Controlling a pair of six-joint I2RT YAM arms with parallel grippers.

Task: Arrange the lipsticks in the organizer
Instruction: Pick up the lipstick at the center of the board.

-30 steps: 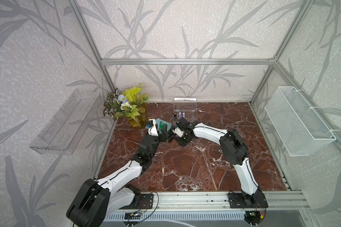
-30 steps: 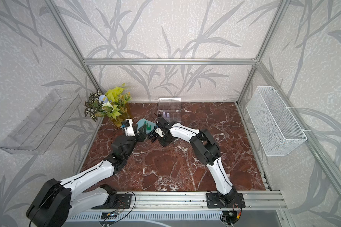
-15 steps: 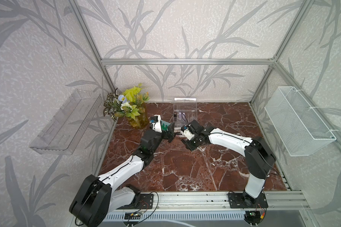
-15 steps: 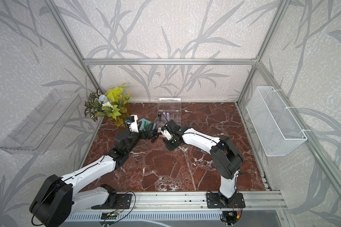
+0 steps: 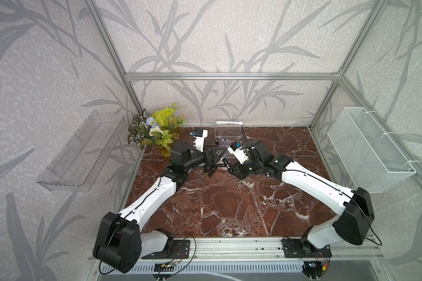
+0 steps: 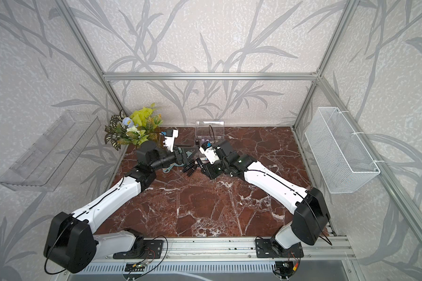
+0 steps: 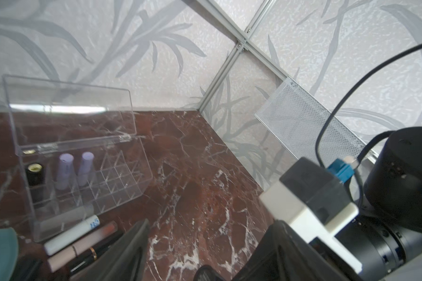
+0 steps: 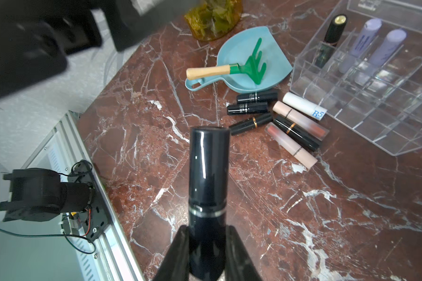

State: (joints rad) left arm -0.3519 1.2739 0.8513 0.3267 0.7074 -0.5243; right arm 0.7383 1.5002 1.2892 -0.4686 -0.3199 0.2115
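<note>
Gripping a glossy black lipstick (image 8: 208, 170) in the right gripper (image 8: 206, 245): clamped on the lower half, silver ring just above the fingers (image 8: 178, 245), cap end pointing out over the marble table (image 8: 302, 219). Held on the near side of the organizer (image 8: 375, 102), not in any cell.

Then the left gripper (image 7: 200, 255): spread apart, nothing between. Moving just left of the right one, over the loose pile.

Organizer: clear acrylic, square grid, lid (image 7: 68, 109) standing up, far-centre of the table near the back wall. Holding a black tube with gold top (image 8: 336, 26) at the far-left cell and two lilac tubes (image 8: 366, 36) right beside it in the same far row, all upright.

Lying flat off the organizer's near-left corner:
- white tube with blue print (image 8: 302, 104), just beside the wall
- two beige tubes with reddish ends (image 8: 292, 146)
- two black tubes with gold bands (image 8: 297, 132)
- two black tubes with pale print (image 8: 257, 96)

Around:
- teal dustpan (image 8: 229, 48) left of the organizer, with a green rake (image 8: 251, 63) lying in it
- plant (image 5: 156, 131) in the far-left corner
- wire basket (image 5: 366, 146) on the right wall
- clear tray (image 5: 83, 150) on the left wall

In the way: both wrists crowded in front of the organizer, hiding part of the pile in both top views.
</note>
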